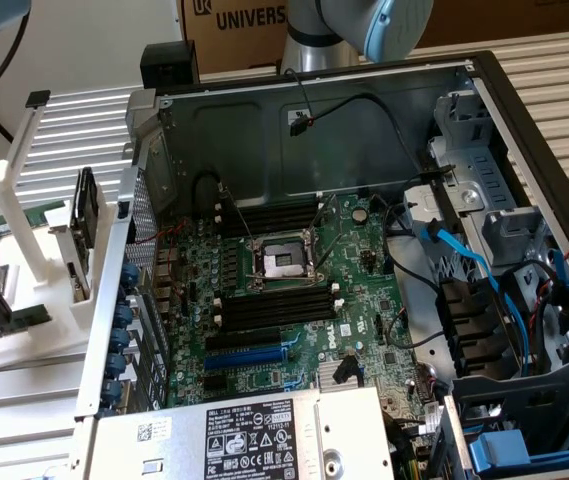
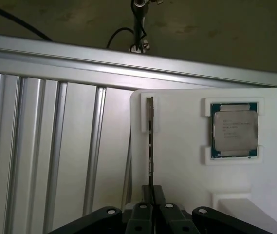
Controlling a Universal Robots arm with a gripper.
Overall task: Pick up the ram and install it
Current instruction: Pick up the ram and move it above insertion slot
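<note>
White plastic holder (image 2: 177, 170), flat, with a narrow slot at one side; in that slot, standing on edge and seen edge-on, long, thin circuit-board ram (image 2: 149, 141). Black two-fingered gripper (image 2: 152, 191) over one end of the ram, fingers (image 2: 159, 197) drawn close together and clamped on the board's two flat faces. On the same holder, near the ram but apart from it, square silver processor chip (image 2: 234, 129) lying flat in its own recess. Beside the holder, ribbed silver aluminium table (image 2: 41, 161).

In the exterior view, open grey metal computer case (image 1: 314, 130), green motherboard (image 1: 354, 300) exposed inside. Long black memory slots (image 1: 274, 305) just beside the square metal processor socket (image 1: 279, 262), not yet holding the ram. Holder standing off to the exterior view's left of the case.
</note>
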